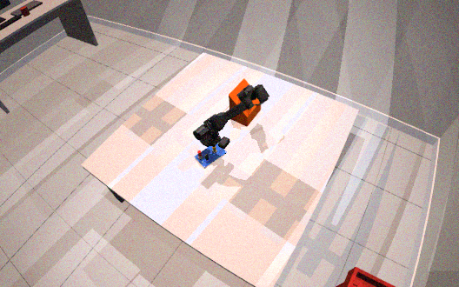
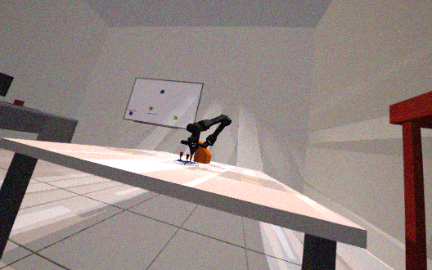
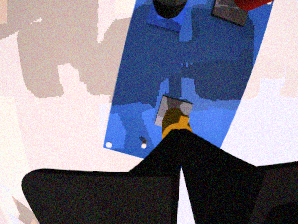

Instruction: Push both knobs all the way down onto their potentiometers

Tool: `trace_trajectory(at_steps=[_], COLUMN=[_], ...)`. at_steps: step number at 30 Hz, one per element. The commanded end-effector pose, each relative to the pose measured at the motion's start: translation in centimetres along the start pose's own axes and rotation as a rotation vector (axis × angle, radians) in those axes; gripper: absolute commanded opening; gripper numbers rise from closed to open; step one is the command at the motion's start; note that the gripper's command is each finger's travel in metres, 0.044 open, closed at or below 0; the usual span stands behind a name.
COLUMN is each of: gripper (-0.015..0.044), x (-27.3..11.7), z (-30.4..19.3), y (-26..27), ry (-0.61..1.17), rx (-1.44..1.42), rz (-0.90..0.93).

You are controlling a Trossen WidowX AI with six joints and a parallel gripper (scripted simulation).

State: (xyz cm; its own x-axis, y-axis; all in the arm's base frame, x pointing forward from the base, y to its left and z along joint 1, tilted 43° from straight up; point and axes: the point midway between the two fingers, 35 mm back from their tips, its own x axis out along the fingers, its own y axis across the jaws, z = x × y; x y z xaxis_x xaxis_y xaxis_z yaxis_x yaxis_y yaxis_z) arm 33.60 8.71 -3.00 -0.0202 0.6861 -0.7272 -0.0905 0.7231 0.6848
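Note:
The blue circuit board [image 1: 220,154] [image 2: 178,161] [image 3: 145,65] stands on the table and carries three potentiometers with knobs. The red knob [image 1: 199,152] [image 2: 181,154] [image 3: 254,3] and the black knob [image 1: 207,156] [image 2: 187,156] [image 3: 170,7] stand clear of the fingers; both are cut by the wrist view's top edge. My gripper [image 3: 178,136] is shut and empty, pointing down with its tips over the orange-yellow knob [image 3: 176,127] and partly hiding it. Contact and any gap between that knob and its grey potentiometer [image 3: 161,111] cannot be told. The seating of the other knobs is also unclear.
The orange block [image 1: 246,117] [image 2: 202,155] stands behind the board, under the arm's base. The tabletop [image 1: 157,191] [image 2: 140,168] carries patterned light and shadow. A desk [image 1: 76,26] and a red piece of furniture [image 2: 416,184] stand away from the table.

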Motion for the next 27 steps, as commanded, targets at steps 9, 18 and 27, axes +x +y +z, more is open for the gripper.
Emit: trace_trajectory(at_steps=[9, 18, 27], gripper=[0.0000, 0.0000, 0.0000], x=[0.9, -0.5, -1.9], z=[0.1, 0.1, 0.1], y=[0.2, 0.2, 0.2], ry=[0.018, 0.018, 0.018], rx=[-0.027, -0.027, -0.027], rz=[-0.002, -0.002, -0.002])
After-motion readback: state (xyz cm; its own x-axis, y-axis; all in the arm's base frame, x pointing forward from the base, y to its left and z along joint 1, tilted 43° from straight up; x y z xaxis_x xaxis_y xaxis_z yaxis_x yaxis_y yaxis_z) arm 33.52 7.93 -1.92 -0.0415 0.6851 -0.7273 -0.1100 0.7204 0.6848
